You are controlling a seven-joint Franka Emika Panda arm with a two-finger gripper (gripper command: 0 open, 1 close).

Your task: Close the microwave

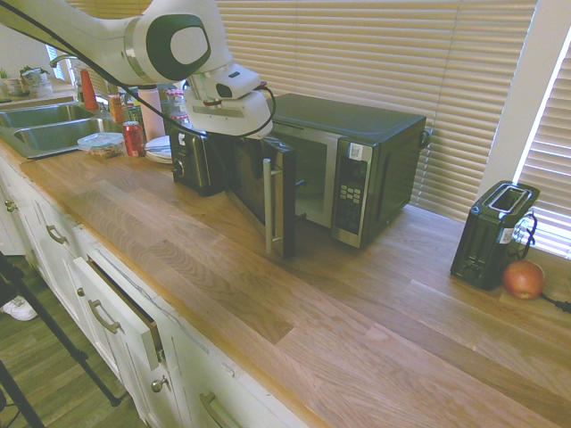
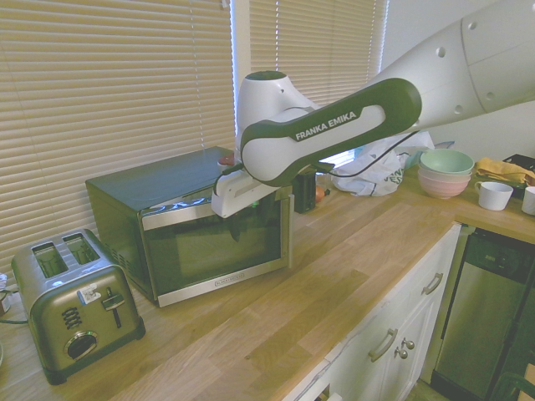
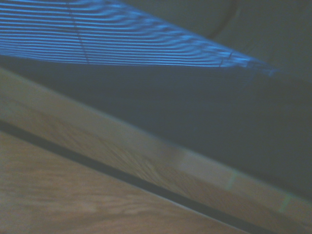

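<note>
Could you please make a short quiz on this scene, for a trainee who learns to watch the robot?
1. True or false: the microwave door is fully closed.
2. Multiple choice: what lies right beside the black toaster that stands near the power plug?
a) a red can
b) a round reddish fruit
c) a white mug
3. Fill in the blank: in the second exterior view, the green bowl sits on top of the ____ bowls.

Key:
1. False
2. b
3. pink
</note>
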